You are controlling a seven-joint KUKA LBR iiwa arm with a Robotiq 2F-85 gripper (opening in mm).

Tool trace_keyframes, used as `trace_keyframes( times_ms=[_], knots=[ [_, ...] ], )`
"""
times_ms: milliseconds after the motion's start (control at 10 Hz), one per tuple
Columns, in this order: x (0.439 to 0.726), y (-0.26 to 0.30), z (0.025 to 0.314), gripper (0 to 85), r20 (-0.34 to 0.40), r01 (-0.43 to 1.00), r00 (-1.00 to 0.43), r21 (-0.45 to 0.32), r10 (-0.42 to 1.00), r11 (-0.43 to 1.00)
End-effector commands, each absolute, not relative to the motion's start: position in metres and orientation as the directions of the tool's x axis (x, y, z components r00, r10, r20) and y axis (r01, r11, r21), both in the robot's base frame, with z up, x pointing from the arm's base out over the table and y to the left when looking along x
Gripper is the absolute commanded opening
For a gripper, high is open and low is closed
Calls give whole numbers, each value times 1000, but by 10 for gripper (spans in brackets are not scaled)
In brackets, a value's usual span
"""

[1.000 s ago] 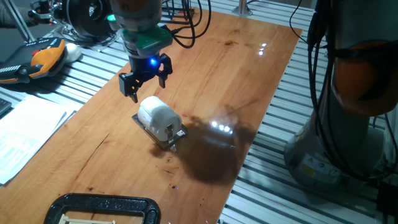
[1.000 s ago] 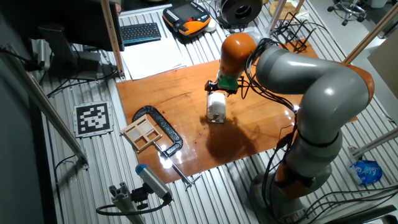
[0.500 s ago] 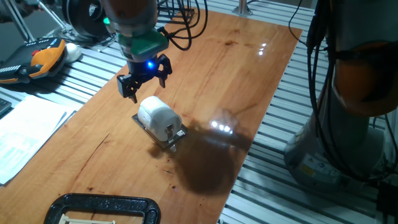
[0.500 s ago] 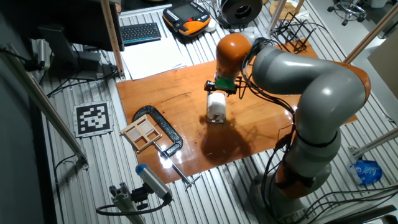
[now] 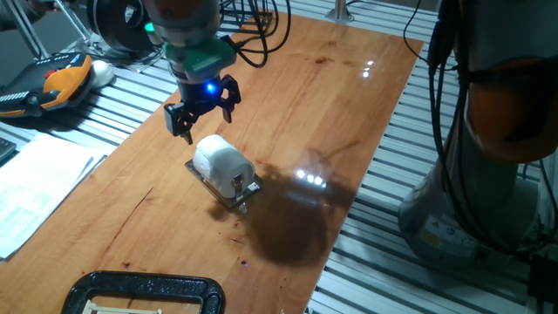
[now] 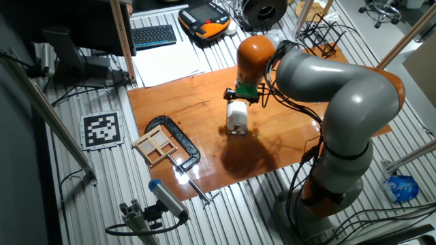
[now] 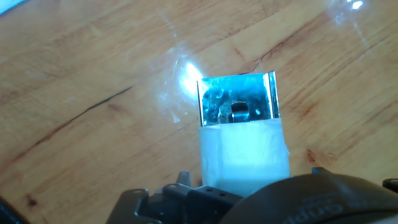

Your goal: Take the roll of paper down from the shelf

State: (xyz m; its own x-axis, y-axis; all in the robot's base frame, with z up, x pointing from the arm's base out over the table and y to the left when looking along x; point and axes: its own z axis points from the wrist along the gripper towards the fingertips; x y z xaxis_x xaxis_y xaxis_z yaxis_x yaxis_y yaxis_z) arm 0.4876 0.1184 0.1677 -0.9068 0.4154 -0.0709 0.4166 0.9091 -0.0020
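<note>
The roll of paper (image 5: 218, 160) is a small white cylinder lying on its side on the shelf (image 5: 245, 189), a shiny grey metal plate with a raised end bracket, on the wooden tabletop. My gripper (image 5: 204, 114) hovers just above and behind the roll with its two black fingers apart and nothing between them. In the other fixed view the roll (image 6: 237, 117) lies just below the gripper (image 6: 243, 96). In the hand view the roll (image 7: 244, 154) is at the bottom centre and the bare end of the shelf (image 7: 239, 98) sticks out beyond it.
A large black clamp (image 5: 144, 292) lies at the table's near edge, with a wooden frame (image 6: 157, 146) beside it. White paper sheets (image 5: 35, 187) and an orange pendant (image 5: 65, 78) lie off the table to the left. The robot base (image 5: 488, 174) stands to the right.
My gripper has hardly moved above the roll. The roll and the shelf have not moved.
</note>
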Motion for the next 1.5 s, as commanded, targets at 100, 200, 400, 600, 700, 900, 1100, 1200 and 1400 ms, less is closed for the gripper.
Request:
trace_keyframes(
  times_ms=[100, 200, 400, 600, 700, 900, 1100, 1200, 1400],
  knots=[
    [487, 117, 155, 850, -80, 409, -909, 3, 408, 912],
    [488, 115, 146, 850, -88, 408, -909, 3, 406, 913],
    [494, 112, 128, 850, -83, 407, -909, 29, 408, 913],
    [496, 115, 117, 850, -86, 416, -905, 35, 417, 909],
    [497, 116, 115, 850, -85, 412, -907, 25, 412, 911],
    [499, 118, 105, 850, -93, 398, -913, 7, 397, 918],
    [498, 119, 95, 850, -101, 388, -918, -14, 385, 922],
    [497, 119, 91, 850, -104, 385, -919, -18, 381, 923],
    [494, 120, 82, 850, -104, 374, -923, -14, 370, 927]
  ],
)
